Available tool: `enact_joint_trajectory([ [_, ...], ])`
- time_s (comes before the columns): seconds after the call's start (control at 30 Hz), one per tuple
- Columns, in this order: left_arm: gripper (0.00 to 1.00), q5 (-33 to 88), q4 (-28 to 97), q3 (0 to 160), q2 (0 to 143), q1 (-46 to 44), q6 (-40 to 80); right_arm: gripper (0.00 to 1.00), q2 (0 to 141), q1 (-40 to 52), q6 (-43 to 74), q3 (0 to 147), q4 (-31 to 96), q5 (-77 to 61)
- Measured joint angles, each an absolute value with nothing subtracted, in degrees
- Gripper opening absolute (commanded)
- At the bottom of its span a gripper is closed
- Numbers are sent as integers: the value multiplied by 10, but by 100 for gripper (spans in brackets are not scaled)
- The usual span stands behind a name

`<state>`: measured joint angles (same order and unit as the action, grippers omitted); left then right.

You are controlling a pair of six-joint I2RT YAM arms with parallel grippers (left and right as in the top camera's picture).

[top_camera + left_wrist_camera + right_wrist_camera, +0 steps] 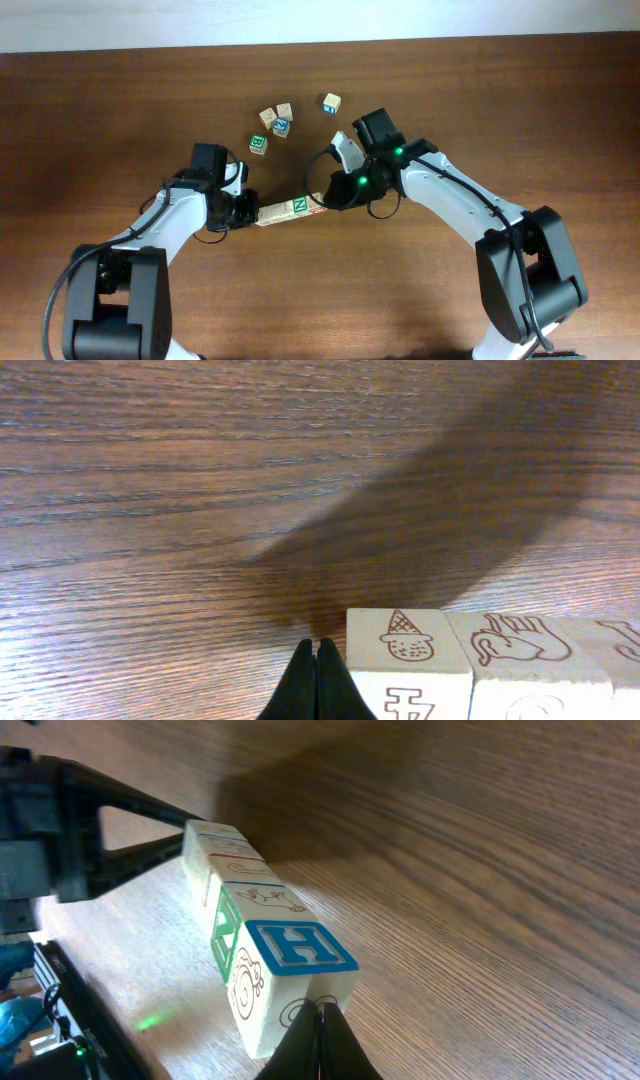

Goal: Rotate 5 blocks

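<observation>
The blocks (290, 209) are held end to end between my grippers in a short slanted row at the table's middle, its right end raised off the table, with a green N face (300, 205) on top. My left gripper (248, 213) is shut, its tips at the row's left end. In the left wrist view the closed tips (316, 662) sit beside a cream block with an ice-cream drawing (405, 645). My right gripper (326, 198) is shut at the row's right end. In the right wrist view its tips (322, 1018) touch the end face of the nearest block, which has a blue H (298, 948) on top.
Several loose alphabet cubes stand behind the row: a green-bordered one (259, 144), a blue-lettered one (282, 126), two pale ones (268, 117) (285, 110), and one further right (331, 103). Bare wood surrounds the row.
</observation>
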<state>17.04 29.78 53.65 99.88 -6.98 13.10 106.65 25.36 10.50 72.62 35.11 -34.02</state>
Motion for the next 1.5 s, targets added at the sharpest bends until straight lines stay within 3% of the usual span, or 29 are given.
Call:
enact_joint_trajectory([
  [0.87,0,139,300,531,1000,-66,133,4,1037,314,135,764,316,-352],
  [1.5,0,216,293,531,1000,-75,133,4,1038,368,189,780,263,-356],
])
